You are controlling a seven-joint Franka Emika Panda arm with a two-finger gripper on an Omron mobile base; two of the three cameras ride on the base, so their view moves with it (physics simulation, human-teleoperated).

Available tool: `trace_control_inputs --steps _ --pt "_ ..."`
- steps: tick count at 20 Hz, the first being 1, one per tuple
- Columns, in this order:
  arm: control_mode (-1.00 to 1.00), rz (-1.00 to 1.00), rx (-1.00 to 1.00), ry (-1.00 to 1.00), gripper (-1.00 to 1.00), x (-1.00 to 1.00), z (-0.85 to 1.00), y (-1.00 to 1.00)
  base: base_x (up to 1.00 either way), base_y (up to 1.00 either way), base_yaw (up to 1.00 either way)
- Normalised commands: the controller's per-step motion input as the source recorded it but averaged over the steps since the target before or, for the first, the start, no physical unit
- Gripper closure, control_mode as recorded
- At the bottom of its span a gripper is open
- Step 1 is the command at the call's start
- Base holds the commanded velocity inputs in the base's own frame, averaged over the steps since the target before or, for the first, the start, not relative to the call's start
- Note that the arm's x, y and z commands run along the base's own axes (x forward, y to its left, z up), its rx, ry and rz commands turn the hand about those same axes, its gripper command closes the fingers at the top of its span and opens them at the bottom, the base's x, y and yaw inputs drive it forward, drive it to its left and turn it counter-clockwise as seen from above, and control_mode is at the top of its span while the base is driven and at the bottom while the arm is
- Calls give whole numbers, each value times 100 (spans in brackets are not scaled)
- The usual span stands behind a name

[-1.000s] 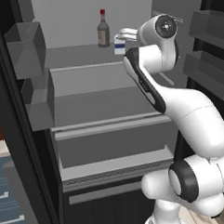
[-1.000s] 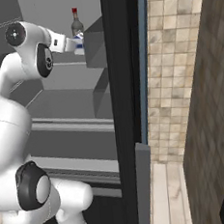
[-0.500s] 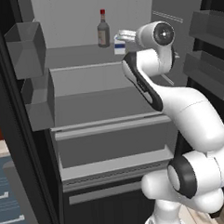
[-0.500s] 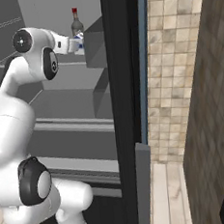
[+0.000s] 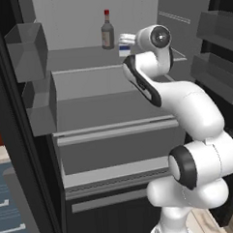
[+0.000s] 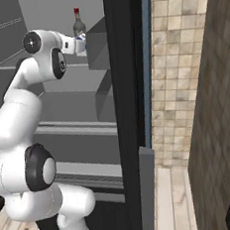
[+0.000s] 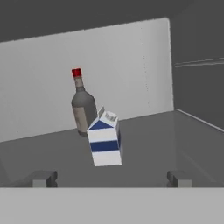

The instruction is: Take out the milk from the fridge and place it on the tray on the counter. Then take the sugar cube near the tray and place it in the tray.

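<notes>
1. Inside the tall dark-framed fridge (image 5: 104, 114) with its grey interior, the small white gable-top milk carton with a blue band (image 7: 104, 142) stands on the upper grey shelf (image 7: 144, 144), towards the shelf's back edge and well in from its side walls.
2. Just behind the carton and a little to its left in the hand view stands a taller dark glass bottle with a red cap (image 7: 82, 105), close to the fridge's pale back wall; carton and bottle look nearly touching, though whether they do touch cannot be told.
3. From the hand view the carton appears tilted, its top leaning to the left; that camera rolls with the hand, so the lean may be the view's own.
4. From the left base view the carton (image 5: 125, 45) shows just right of the bottle (image 5: 107, 31), partly covered by the white arm's wrist.
5. From the right base view the bottle (image 6: 79, 24) rises above the wrist and a corner of the carton (image 6: 81, 38) peeks out beside it.
6. The two-finger gripper (image 7: 111, 179) is level with the upper shelf, pointed at the carton, its two dark fingertips (image 7: 41, 179) spread as wide as they go, one on each side of the carton's line but short of it.
7. Nothing sits between the jaws; they hold nothing and do not touch the carton.
8. Grey door bins (image 5: 30, 50) hang at the left side of the left base view.
</notes>
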Motion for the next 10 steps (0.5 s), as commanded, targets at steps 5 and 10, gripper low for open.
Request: trace_control_inputs --steps 5,10 --pt "-100 -10 -14 4 -100 22 0 28 0 0 0" --pt "-100 -9 -6 2 -100 7 0 9 0 0 0"
